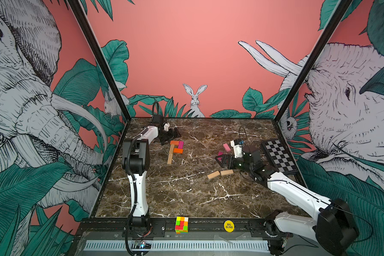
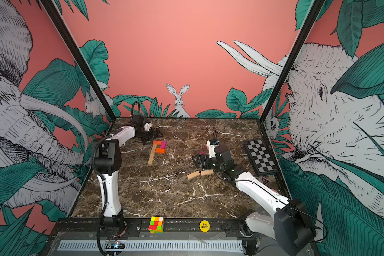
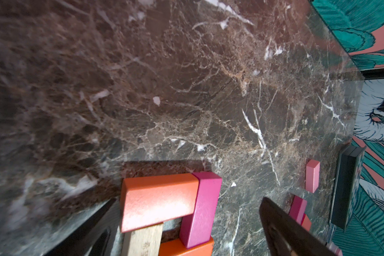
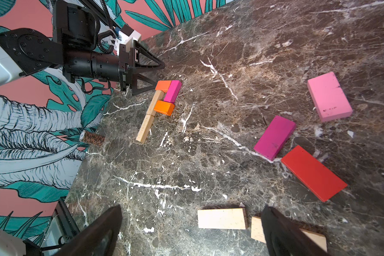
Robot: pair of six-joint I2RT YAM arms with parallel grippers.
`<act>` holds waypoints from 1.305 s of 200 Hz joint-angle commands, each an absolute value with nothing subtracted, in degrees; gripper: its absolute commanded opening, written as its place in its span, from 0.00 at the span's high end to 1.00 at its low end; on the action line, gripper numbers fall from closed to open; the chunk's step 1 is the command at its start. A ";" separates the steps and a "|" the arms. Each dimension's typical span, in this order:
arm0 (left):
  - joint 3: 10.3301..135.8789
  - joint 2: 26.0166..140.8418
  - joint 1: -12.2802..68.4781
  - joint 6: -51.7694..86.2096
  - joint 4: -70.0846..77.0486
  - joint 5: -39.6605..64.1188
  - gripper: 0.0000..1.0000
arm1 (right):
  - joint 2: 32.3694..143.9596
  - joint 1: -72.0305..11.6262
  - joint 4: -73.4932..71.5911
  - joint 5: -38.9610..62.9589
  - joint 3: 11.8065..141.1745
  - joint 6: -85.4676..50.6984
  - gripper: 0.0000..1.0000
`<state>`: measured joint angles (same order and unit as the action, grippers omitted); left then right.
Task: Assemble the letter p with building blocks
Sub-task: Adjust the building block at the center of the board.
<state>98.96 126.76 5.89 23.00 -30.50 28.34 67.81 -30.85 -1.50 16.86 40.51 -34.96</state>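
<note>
Five building blocks lie joined as a letter shape (image 1: 175, 149) (image 2: 157, 149) at the back left: a tan stem (image 4: 147, 120), an orange top (image 3: 160, 202), a magenta side (image 3: 201, 210) and an orange lower bar (image 4: 164, 108). My left gripper (image 1: 174, 137) (image 4: 159, 75) (image 3: 189, 199) is open at the shape's top end, its fingers standing wide on either side of the orange top. My right gripper (image 1: 218, 161) (image 4: 192, 208) is open and holds nothing, just above two loose tan blocks (image 1: 213, 174) (image 4: 222, 218). Pink (image 4: 329, 96), magenta (image 4: 275, 137) and red (image 4: 313, 175) blocks lie beside it.
A small chessboard (image 1: 279, 155) lies at the right wall. A multicoloured puzzle cube (image 1: 181, 225) and a yellow disc (image 1: 228, 226) sit on the front rail. A brown patterned cylinder (image 4: 92, 138) lies at the table's left edge. Patterned walls enclose three sides.
</note>
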 commanded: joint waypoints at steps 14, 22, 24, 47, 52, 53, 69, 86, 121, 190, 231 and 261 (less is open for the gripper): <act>98.76 126.91 5.62 23.35 -31.42 29.36 0.01 | 68.19 -30.59 -3.77 17.30 41.24 -35.68 0.02; 98.78 127.00 5.68 23.42 -31.30 29.52 0.01 | 68.21 -30.59 -3.78 17.36 41.24 -35.77 0.02; 98.83 127.00 5.68 23.45 -31.23 29.57 0.01 | 68.27 -30.59 -3.85 17.33 41.27 -35.77 0.02; 98.84 127.18 5.70 23.62 -31.33 29.75 0.01 | 68.24 -30.59 -3.89 17.33 41.29 -35.77 0.02; 98.86 127.24 5.73 23.64 -31.29 29.73 0.01 | 68.24 -30.59 -3.90 17.39 41.23 -35.79 0.02; 98.87 127.25 5.76 23.64 -31.29 29.76 0.01 | 68.22 -30.59 -3.88 17.40 41.23 -35.78 0.02; 98.94 127.35 5.72 23.62 -31.38 29.88 0.01 | 68.29 -30.59 -4.03 17.37 41.13 -35.84 0.02; 99.01 127.57 5.86 23.56 -31.38 30.04 0.01 | 68.46 -30.59 -4.11 17.32 41.14 -35.86 0.02; 99.08 127.79 5.97 23.60 -31.30 30.18 0.01 | 68.56 -30.59 -4.32 17.49 41.17 -35.96 0.02; 99.40 128.32 6.20 23.80 -31.31 30.36 0.01 | 69.00 -30.61 -4.83 17.83 40.98 -36.30 0.02; 99.89 128.55 6.14 23.82 -31.44 30.56 0.01 | 69.18 -30.59 -4.90 17.76 40.99 -36.34 0.02; 99.94 128.58 6.14 23.75 -31.68 30.42 0.01 | 69.97 -30.59 -5.50 17.36 41.04 -36.39 0.02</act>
<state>99.09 127.96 5.96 23.40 -30.46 29.95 69.12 -30.85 -2.79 17.39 40.51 -35.86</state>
